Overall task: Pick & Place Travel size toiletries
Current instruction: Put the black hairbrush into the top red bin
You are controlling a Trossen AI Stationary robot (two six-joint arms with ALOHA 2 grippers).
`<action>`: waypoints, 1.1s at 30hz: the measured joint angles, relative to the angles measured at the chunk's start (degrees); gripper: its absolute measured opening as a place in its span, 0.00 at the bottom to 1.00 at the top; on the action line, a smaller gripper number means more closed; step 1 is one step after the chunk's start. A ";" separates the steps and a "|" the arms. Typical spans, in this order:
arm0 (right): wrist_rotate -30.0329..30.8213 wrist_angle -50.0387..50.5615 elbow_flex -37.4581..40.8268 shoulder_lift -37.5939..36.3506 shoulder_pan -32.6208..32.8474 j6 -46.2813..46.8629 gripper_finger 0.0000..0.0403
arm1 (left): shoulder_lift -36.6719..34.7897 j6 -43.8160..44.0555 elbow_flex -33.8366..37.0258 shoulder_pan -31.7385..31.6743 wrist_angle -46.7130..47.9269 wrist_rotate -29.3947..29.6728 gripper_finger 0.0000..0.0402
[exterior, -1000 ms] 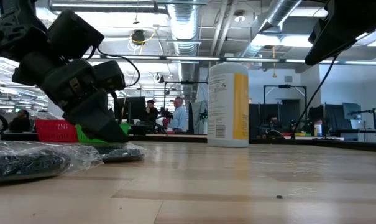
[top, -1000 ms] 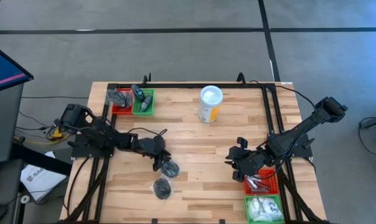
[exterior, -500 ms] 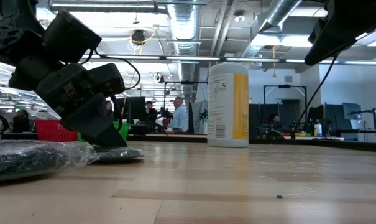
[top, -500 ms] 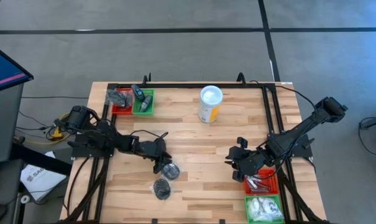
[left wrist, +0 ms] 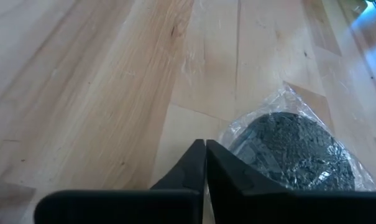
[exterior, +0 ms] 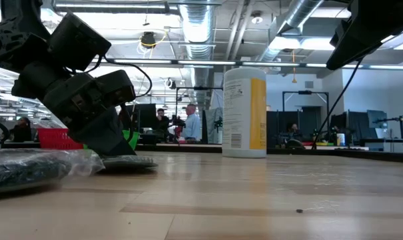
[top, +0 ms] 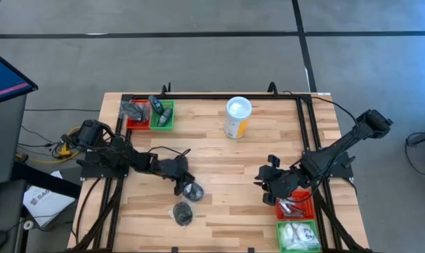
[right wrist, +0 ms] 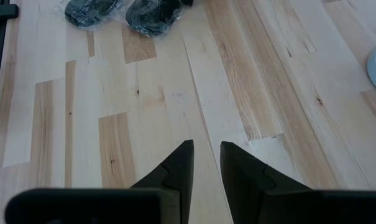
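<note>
Jaws of the left gripper (left wrist: pixel 204 144) are seen pressed together with only a hairline between the fingertips, an edge of clear wrap being held; they are lowered to the worktop (top: pixel 219 165) at the edge of a dark round puck (left wrist: pixel 290 148) in clear wrap, whose crinkled film is pinched between them. In the high view the left gripper (top: pixel 181 184) is placed just beside that puck (top: pixel 192 190), toward the worktop's front left, and a second wrapped puck (top: pixel 182 213) is found nearer the front edge, close to the first but apart from it. In the low view the first puck (exterior: pixel 128 162) is seen lying flat under the gripper (exterior: pixel 114 148), with the second puck (exterior: pixel 24 167) in the foreground.

The right gripper (right wrist: pixel 206 149) is held above bare wood with its jaws parted by a narrow gap and nothing between them; in the high view it (top: pixel 268 180) is located beside a red bin (top: pixel 297 205) at the front right, in which silvery tubes are laid. White packets are held in a green bin (top: pixel 298 235) just in front of it.

At the back left, another wrapped puck is held in a red bin (top: pixel 133 112), and a small dark bottle (top: pixel 157 107) in the adjoining green bin (top: pixel 163 117). A yellow canister (top: pixel 237 117) with a white lid is stood upright near the back centre. People are visible in the room beyond the worktop.
</note>
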State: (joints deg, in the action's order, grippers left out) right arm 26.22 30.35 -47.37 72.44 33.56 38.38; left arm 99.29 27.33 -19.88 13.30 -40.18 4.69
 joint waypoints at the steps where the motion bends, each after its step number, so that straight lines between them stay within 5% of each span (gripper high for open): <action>1: 0.00 0.00 0.01 0.00 0.00 0.01 0.18 | 0.03 -0.02 0.02 0.01 -0.04 0.00 0.01; 13: 0.00 0.02 0.02 0.00 0.00 -0.01 0.18 | -6.05 -3.38 -0.63 0.34 2.87 -2.39 0.00; 33: 0.73 -0.20 0.02 0.00 0.00 -1.51 0.18 | -26.86 -7.82 -0.76 0.17 16.66 10.35 0.00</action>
State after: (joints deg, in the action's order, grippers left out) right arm 26.94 30.15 -47.35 72.44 33.56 36.88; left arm 72.43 19.50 -20.64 13.47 -23.52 15.03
